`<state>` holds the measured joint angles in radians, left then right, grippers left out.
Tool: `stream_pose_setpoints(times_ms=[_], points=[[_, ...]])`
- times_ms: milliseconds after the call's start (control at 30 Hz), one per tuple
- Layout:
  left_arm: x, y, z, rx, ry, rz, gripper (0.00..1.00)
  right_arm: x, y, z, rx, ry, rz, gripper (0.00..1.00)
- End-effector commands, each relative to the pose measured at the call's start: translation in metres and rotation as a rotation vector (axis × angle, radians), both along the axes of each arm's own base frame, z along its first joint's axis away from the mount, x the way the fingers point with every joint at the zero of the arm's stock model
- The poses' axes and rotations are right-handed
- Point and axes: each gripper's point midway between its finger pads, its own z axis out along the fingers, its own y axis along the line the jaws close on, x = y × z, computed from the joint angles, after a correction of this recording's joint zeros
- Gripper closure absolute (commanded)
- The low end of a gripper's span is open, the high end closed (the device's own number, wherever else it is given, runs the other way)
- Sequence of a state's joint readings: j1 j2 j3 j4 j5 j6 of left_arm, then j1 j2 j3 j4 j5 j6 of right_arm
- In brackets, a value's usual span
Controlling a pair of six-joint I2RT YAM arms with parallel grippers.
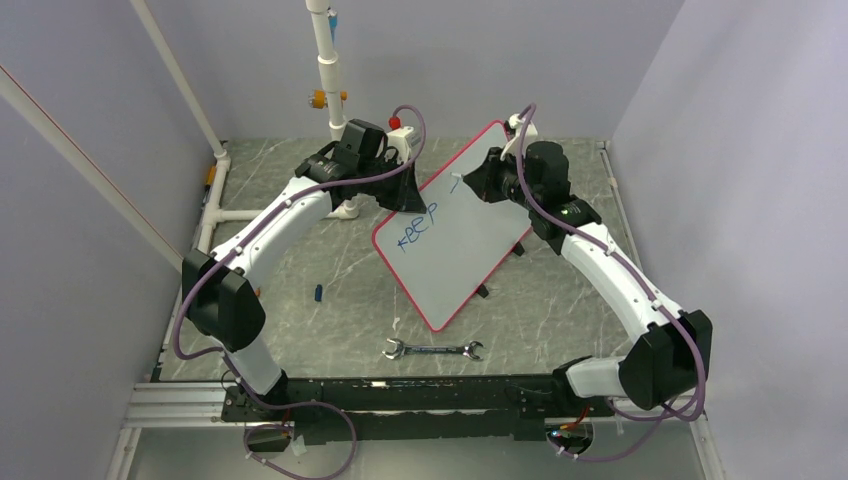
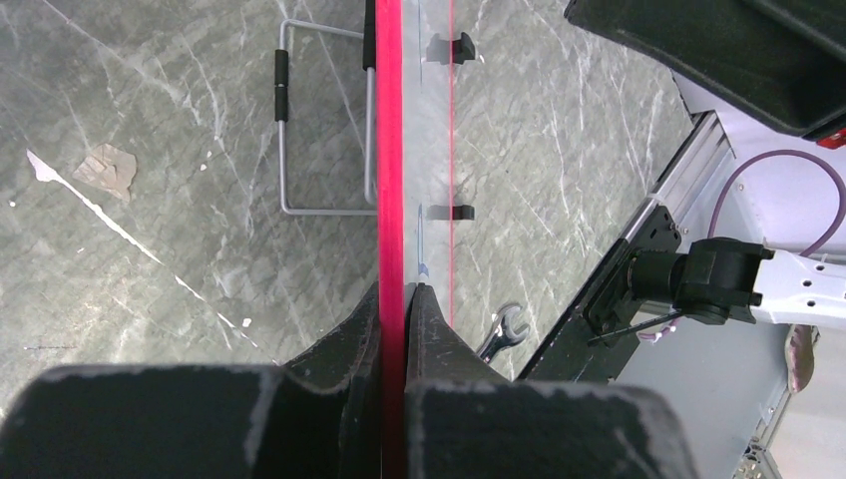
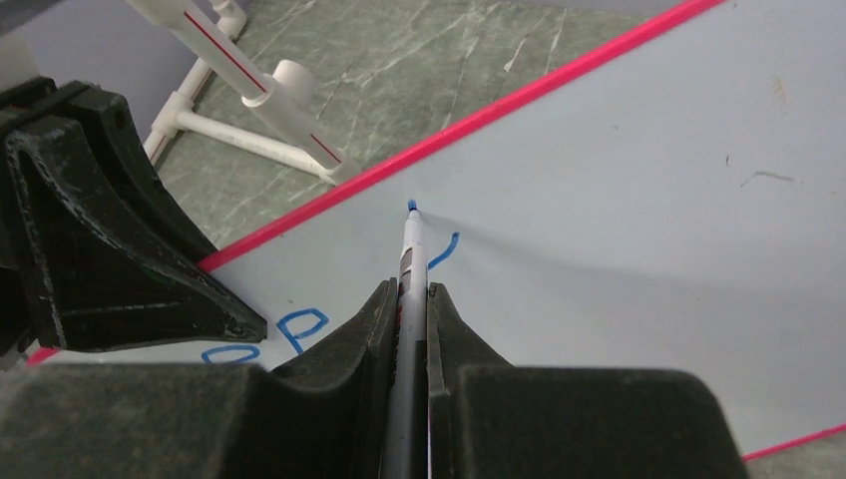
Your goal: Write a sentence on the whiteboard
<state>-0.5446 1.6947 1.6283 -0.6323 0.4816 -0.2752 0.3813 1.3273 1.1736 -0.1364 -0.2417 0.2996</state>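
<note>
The whiteboard [image 1: 470, 250] stands tilted on the table, white with a red-pink rim [image 2: 389, 150]. Blue handwriting [image 1: 417, 228] on it reads "keep"; this is what shows of the sentence, with its "p" [image 3: 299, 327] seen up close. My left gripper [image 2: 399, 289] is shut on the board's rim at the upper left edge [image 1: 405, 192]. My right gripper [image 3: 406, 287] is shut on a grey marker [image 3: 411, 249]. Its blue tip [image 3: 411, 207] sits at the board's surface just past a short fresh stroke [image 3: 446, 249], near the top of the board [image 1: 478, 183].
A steel wrench [image 1: 433, 350] lies on the table in front of the board. A small blue cap [image 1: 318, 293] lies to the left. A white pipe stand [image 1: 330, 70] rises at the back. The board's wire foot [image 2: 284, 130] and black clips [image 2: 454, 47] show behind it.
</note>
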Motion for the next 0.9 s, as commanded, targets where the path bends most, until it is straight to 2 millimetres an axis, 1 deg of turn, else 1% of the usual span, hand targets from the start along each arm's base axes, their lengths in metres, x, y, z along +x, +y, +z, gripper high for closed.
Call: stream_pose_setpoints(times_ms=[0, 300, 467, 667, 867], points=[[0.016, 0.011, 0.005, 0.098, -0.16, -0.009, 1.0, -0.009, -0.001, -0.003, 0.01, 0.002, 0.013, 1.0], [0.016, 0.011, 0.005, 0.098, -0.162, -0.008, 1.0, -0.026, -0.01, -0.03, -0.013, 0.059, 0.0, 1.0], [0.016, 0.011, 0.005, 0.098, -0.163, -0.01, 1.0, -0.031, -0.015, -0.04, -0.033, 0.079, -0.014, 1.0], [0.016, 0.011, 0.004, 0.098, -0.161, -0.011, 1.0, -0.028, -0.019, -0.043, -0.049, 0.082, -0.039, 1.0], [0.016, 0.01, 0.004, 0.1, -0.161, -0.011, 1.0, -0.017, -0.018, -0.035, -0.049, 0.064, -0.054, 1.0]])
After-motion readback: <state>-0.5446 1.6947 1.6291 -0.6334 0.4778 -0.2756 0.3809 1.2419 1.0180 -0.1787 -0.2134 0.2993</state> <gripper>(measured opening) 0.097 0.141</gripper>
